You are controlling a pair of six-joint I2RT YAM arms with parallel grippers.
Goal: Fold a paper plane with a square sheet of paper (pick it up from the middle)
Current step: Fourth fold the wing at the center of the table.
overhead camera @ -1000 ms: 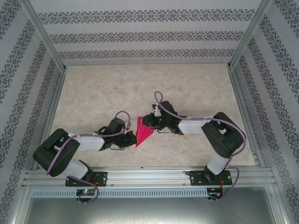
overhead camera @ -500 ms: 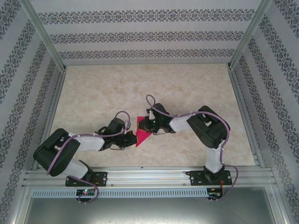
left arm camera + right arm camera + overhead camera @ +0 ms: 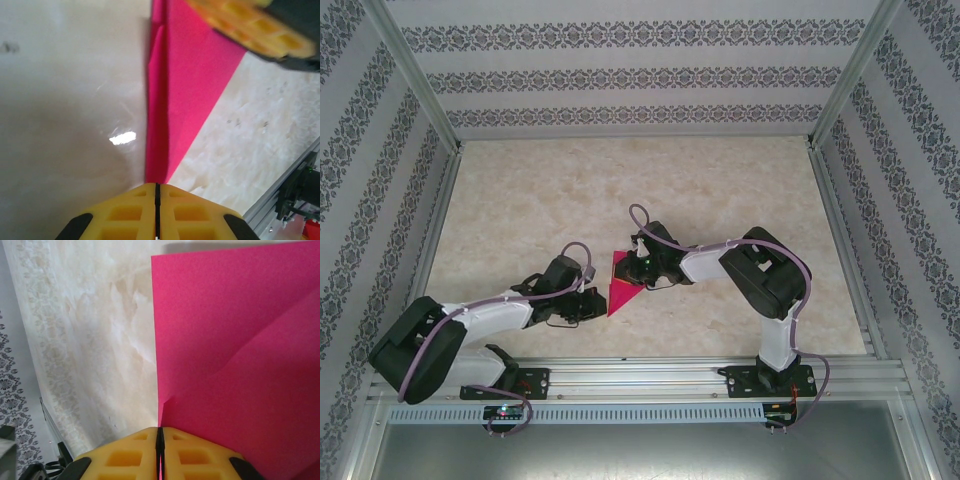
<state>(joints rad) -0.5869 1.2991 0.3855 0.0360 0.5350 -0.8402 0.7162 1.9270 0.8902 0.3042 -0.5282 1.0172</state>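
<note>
Pink sheet of paper (image 3: 621,284): it lay near the middle of the top view, a little below centre, between the two arms. It was folded into a flat shape that tapered to a point at its lower end.
Its folds: through the right wrist camera (image 3: 240,340) I could see one straight left edge and a slanting crease across the right half. In the left wrist view (image 3: 190,75) a long fold ran down the frame beside the left edge.
Left gripper (image 3: 603,303): it came in from the lower left. Its yellow pads were pressed together at the bottom of its own camera's frame (image 3: 156,185), nipping the narrow end of the sheet where it ran into the seam.
Right gripper (image 3: 632,270): it reached in from the right to the sheet's upper part. Its pads were closed tight (image 3: 160,429), with the sheet's edge caught in the seam.
Right gripper's fingers (image 3: 250,22): these showed yellow and blurred in the left wrist view's upper right, over the wide end of the sheet.
Table (image 3: 720,190): pale and marbled, with the sheet lying low against it.
Walls (image 3: 640,75): patterned wallpaper in bands on three sides.
Rail (image 3: 640,375): an aluminium strip along the bottom, carrying both arm bases.
</note>
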